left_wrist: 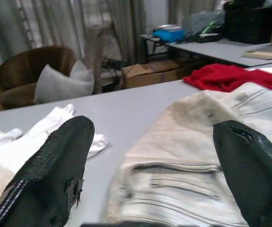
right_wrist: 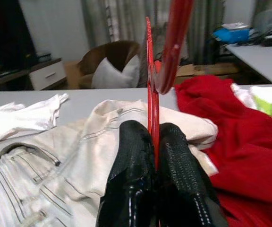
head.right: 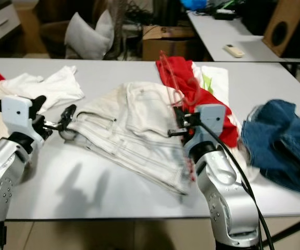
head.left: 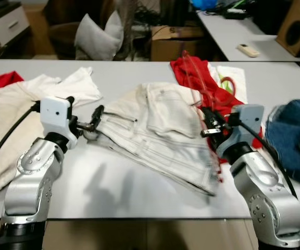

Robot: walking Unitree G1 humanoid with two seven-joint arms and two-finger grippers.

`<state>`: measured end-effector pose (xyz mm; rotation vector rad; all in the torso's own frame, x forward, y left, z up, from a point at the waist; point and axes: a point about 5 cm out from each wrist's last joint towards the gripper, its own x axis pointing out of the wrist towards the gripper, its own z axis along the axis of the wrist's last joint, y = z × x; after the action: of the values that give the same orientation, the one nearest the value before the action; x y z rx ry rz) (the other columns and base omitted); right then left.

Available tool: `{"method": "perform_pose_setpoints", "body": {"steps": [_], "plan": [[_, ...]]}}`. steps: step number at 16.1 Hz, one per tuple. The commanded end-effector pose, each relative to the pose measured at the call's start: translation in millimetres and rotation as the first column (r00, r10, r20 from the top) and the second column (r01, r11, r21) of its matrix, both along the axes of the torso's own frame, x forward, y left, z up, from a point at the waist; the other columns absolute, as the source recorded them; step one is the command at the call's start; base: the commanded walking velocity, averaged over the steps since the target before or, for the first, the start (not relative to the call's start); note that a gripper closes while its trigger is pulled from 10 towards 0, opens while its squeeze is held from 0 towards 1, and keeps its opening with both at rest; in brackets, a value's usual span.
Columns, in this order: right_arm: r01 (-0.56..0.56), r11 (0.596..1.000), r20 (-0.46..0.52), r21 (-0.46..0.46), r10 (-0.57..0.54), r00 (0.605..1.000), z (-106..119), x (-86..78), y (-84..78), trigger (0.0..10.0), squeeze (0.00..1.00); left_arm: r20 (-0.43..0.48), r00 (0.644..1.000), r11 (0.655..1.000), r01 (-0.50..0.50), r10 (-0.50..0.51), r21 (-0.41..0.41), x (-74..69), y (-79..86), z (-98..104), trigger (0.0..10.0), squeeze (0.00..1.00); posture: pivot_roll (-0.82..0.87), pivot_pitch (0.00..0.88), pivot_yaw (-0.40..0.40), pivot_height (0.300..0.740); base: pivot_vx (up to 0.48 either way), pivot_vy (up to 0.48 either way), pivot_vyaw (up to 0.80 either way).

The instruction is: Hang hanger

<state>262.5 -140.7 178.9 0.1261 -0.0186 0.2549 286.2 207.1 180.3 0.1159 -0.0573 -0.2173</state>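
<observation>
Your red hanger (right_wrist: 151, 80) is pinched between the two black fingers of the right gripper (right_wrist: 155, 156), its thin translucent frame rising straight up from the fingertips with the curved hook (right_wrist: 174, 42) above. From the head camera you see it held over the right side of the grey table (head.left: 139, 192), at the right edge of the cream trousers (head.left: 160, 130) and just in front of the red garment (head.left: 202, 78).

The trousers lie spread across the middle of the table, waistband toward your left side. Your left gripper (head.left: 95, 122) hovers at that waistband edge with its fingers (left_wrist: 55, 165) spread wide and nothing between them.

To the left you have a cream-white garment (head.left: 14, 109) and a scrap of red cloth (head.left: 1, 79) at the far edge. On the right, a blue denim piece (head.left: 296, 135) lies heaped near the table's edge, with a white and green cloth (head.left: 228, 78) beside the red garment.

Beyond the table you see a brown armchair with a pale cushion (head.left: 95, 36), a cardboard box (head.left: 176, 41), and a second table carrying a remote control (head.left: 248, 49).
</observation>
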Motion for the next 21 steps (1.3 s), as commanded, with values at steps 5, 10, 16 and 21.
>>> {"method": "perform_pose_setpoints", "body": {"steps": [5,10,16,21], "plan": [[0.019,1.0,-0.04,-0.004,-0.019,0.999,-13,-4.7,-5.8,10.0,0.0,-0.016,1.0,1.0,0.014,-0.014,0.015,0.6,-8.5,-1,10.0,0.0,0.02,0.0,0.032,0.74,0.0,0.48,0.0],[0.036,0.999,-0.046,-0.004,-0.036,0.998,-18,-7.7,-6.4,10.0,0.0,-0.032,0.999,0.999,0.038,-0.038,0.016,0.4,-20.1,-4,10.0,0.0,0.02,0.0,0.04,0.74,0.0,0.48,0.0],[0.062,0.972,0.022,-0.225,-0.059,0.998,-1,-4.8,-18.7,10.0,0.0,-0.025,0.998,0.998,0.057,-0.056,0.018,2.6,-28.7,-1,10.0,0.0,0.01,0.0,0.041,0.74,0.0,0.48,0.0],[0.142,0.71,-0.071,-0.69,-0.262,0.962,25,-14.1,-87.6,10.0,0.0,-0.02,0.999,0.999,0.042,-0.043,-0.02,0.0,-23.5,4,10.0,0.0,0.0,0.0,0.043,0.74,0.0,0.216,0.0]]}}
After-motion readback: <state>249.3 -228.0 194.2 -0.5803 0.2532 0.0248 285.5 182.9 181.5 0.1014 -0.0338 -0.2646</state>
